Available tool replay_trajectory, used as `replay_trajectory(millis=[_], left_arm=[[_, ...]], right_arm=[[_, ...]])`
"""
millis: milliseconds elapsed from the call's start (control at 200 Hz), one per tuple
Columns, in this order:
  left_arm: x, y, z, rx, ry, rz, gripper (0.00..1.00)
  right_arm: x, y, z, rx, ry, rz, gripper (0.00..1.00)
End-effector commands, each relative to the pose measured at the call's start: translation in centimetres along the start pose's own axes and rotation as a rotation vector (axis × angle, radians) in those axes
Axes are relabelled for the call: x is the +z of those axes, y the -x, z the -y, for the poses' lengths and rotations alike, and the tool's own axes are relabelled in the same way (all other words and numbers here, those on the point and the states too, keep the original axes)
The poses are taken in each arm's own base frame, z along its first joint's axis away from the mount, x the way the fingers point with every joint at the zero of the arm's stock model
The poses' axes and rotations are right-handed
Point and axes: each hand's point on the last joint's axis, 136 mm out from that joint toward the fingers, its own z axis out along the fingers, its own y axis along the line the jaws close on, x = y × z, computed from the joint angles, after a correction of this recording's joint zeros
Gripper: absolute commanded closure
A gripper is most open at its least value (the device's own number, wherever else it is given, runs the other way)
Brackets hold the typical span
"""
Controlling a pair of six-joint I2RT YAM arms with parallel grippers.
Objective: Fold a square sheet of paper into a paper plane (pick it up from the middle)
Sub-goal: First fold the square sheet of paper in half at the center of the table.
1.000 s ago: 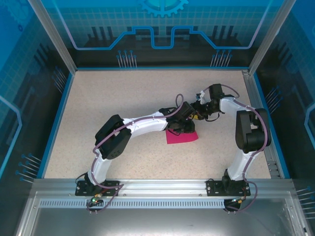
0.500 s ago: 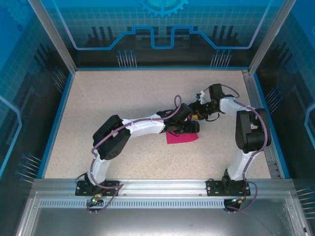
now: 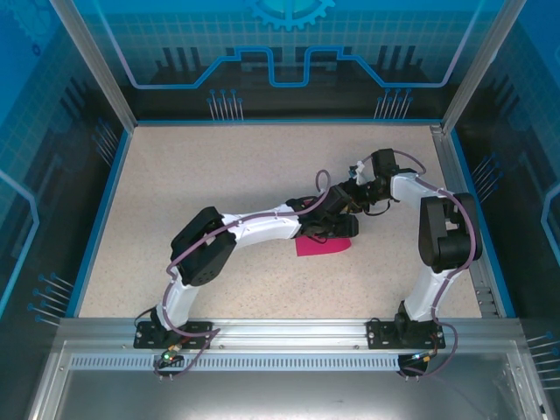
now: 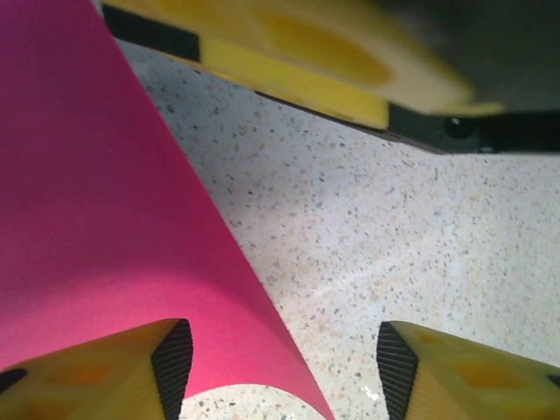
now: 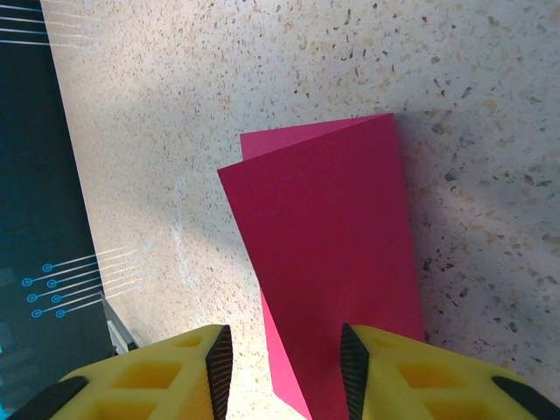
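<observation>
Folded square sheet of paper (image 3: pixel 322 246) lies on the counter (image 3: pixel 219 166), right of centre, where both arms reach it. Right tool (image 5: pixel 286 359) straddles one end, jaws part open, one finger over the sheet. I judge it's hovering, not pinching. Left tool (image 4: pixel 284 363) stands wide beside the curled flap, gripping nothing, probably placed to work the crease.
</observation>
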Motion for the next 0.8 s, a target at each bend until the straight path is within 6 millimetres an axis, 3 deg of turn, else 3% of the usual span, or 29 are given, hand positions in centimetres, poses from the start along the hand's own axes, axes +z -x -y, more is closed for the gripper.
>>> replay_trajectory(millis=[0,475,795], left_arm=[[0.9,-0.7,-1.7,-0.023,0.085,-0.013,0.42],[1.2,-0.9,-2.7,-0.036,0.123,-0.008,0.66],[-0.1,-0.3,-2.9,-0.035,0.122,0.039,0.93]], right_arm=[[-0.5,-0.4,-1.7,-0.019,0.047,-0.003,0.6],[-0.4,-0.3,-1.6,-0.01,0.041,-0.004,0.59],[-0.4,-0.4,-1.3,-0.009,0.029,-0.006,0.59]])
